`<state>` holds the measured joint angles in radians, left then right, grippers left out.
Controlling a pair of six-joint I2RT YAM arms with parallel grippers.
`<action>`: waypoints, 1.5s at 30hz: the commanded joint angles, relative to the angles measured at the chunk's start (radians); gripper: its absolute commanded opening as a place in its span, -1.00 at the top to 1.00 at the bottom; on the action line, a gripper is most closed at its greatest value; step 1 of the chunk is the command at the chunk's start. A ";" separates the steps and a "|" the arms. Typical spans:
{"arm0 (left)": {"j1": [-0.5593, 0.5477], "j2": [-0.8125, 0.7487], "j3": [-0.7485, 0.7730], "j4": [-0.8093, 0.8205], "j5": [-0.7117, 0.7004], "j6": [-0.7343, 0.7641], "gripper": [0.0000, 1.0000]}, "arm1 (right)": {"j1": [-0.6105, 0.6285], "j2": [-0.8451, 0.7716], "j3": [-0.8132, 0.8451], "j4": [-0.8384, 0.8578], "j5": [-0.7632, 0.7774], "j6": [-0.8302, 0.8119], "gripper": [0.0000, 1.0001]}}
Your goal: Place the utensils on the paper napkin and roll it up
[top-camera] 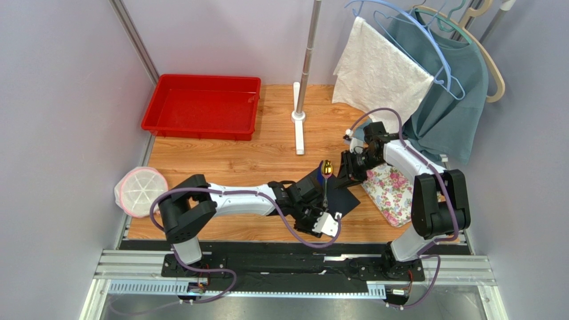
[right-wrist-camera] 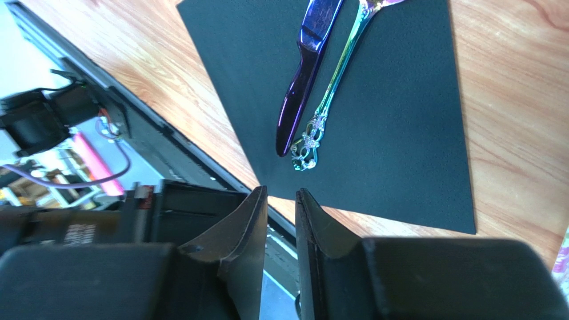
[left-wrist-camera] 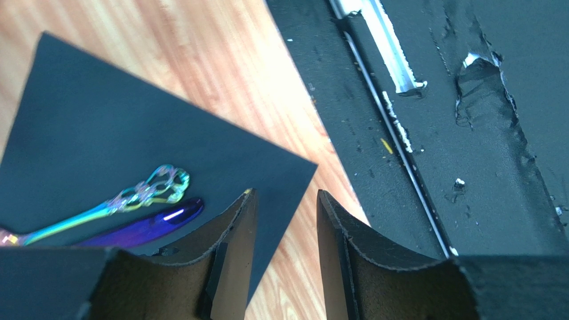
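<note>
- Judging progress first, we count the loading step as done: the utensils (right-wrist-camera: 314, 87) lie on the napkin (right-wrist-camera: 394, 133), which lies spread out on the worktop (top-camera: 267, 153).
- We see two pieces, a purple-blue knife (right-wrist-camera: 304, 73) and a rainbow-tinted spoon (right-wrist-camera: 337, 80) with a lacy handle end. They lie side by side, almost touching, handles pointing the same way.
- We cannot tell from these views whether any further piece is meant to join them.
- The rolling is all left to do: the napkin is flat, with no edge lifted or curled.
- The left fingers (left-wrist-camera: 230, 247) stand apart with nothing clamped. The napkin's near edge runs across the gap between them, its corner just beyond the tips. The handle ends of the utensils lie near, off to one side of the fingers.
- The right fingers (right-wrist-camera: 250, 227) are nearly together, with only a thin slit between them, and nothing sits in it. Their tips are just beside another edge of the napkin, and the handle ends lie a little further in on the sheet.
- We cannot tell whether the left pair touches the paper or hangs above it; the right pair hangs above it.
</note>
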<state>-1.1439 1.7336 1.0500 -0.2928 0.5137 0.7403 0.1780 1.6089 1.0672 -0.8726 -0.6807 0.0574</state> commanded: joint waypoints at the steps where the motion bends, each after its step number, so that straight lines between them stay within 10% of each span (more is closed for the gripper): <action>1: -0.030 0.032 0.008 0.032 0.022 0.062 0.06 | -0.049 -0.003 -0.013 0.007 -0.086 0.001 0.47; 19: -0.030 0.113 0.051 0.041 0.016 0.027 0.16 | -0.083 -0.072 -0.127 0.118 0.133 0.104 0.58; 37: -0.019 0.093 0.073 0.035 0.054 -0.001 1.00 | -0.086 -0.099 -0.125 0.116 0.035 0.108 0.69; 45: 0.096 0.078 0.142 0.040 0.172 -0.134 1.00 | -0.086 -0.133 -0.151 0.138 0.001 0.147 0.75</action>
<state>-1.1110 1.8515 1.1290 -0.2768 0.5819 0.6811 0.0967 1.5299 0.9222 -0.7807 -0.6456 0.1696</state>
